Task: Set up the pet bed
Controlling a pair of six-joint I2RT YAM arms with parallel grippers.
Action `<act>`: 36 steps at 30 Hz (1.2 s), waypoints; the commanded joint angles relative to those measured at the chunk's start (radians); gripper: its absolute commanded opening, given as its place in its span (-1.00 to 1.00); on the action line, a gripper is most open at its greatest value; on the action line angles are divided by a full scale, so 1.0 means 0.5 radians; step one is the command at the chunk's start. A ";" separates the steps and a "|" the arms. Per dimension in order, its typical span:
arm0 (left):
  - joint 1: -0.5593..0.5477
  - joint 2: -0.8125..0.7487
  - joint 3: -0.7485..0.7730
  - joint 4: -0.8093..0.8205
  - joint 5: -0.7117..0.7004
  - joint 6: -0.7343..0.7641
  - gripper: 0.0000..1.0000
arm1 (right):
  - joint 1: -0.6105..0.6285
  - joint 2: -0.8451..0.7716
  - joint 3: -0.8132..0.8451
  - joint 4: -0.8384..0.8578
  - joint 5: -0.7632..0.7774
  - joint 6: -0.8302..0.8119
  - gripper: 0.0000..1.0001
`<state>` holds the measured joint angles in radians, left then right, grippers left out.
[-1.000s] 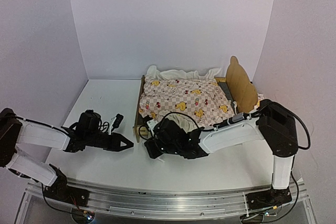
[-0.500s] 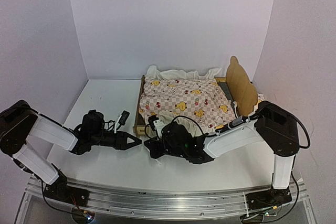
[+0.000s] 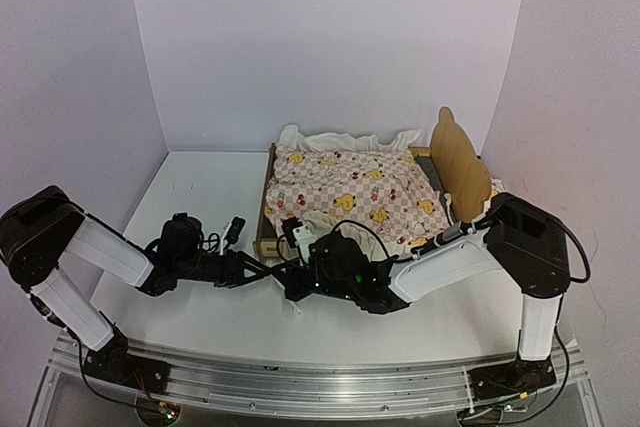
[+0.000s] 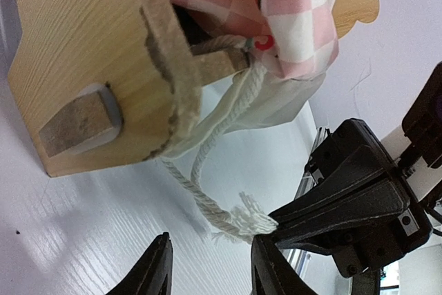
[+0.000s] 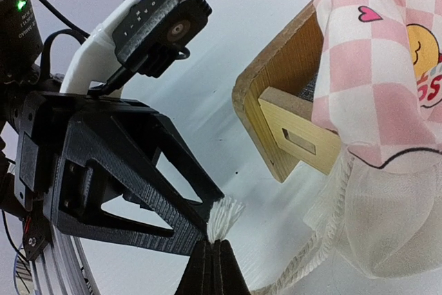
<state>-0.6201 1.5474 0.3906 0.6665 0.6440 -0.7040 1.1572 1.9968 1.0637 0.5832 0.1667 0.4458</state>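
The pet bed (image 3: 268, 209), a light-wood frame with a bear-ear headboard (image 3: 458, 157), stands at centre right under a pink checked duck quilt (image 3: 350, 192). From its near left corner (image 4: 90, 46) hangs a white cord (image 4: 221, 136) with a frayed end (image 5: 224, 215). My right gripper (image 5: 213, 250) is shut on that end, low over the table in front of the corner (image 3: 290, 283). My left gripper (image 4: 210, 271) is open. It points at the cord from the left, and its right finger (image 4: 266, 267) sits just under the frayed end. The two grippers' tips almost touch.
Cream ruffle (image 3: 340, 139) bunches along the bed's far edge. The quilt's pale lining (image 5: 387, 226) droops over the near corner beside the cord. White walls close in the left, back and right. A metal rail (image 3: 300, 387) runs along the table's front edge.
My left arm has reached right to the bed's near corner and its jaws have opened wider. My right gripper has stayed shut on the cord.
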 commanded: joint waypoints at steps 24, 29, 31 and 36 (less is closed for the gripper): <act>0.013 0.026 0.125 0.326 0.131 -0.252 -0.04 | -0.065 -0.079 0.010 0.096 -0.078 -0.032 -1.00; 0.013 0.071 0.164 0.300 0.065 -0.287 -0.25 | -0.065 -0.070 0.027 0.093 -0.103 -0.034 -1.00; 0.013 0.077 0.186 0.301 0.067 -0.305 -0.34 | -0.066 -0.071 0.029 0.094 -0.103 -0.033 -1.00; 0.011 0.076 0.205 0.254 0.088 -0.300 -0.52 | -0.073 -0.067 0.032 0.095 -0.099 -0.043 -1.00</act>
<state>-0.6125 1.5806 0.4572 0.7853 0.6800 -0.8467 1.1278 1.9923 1.0595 0.5976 0.1295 0.4408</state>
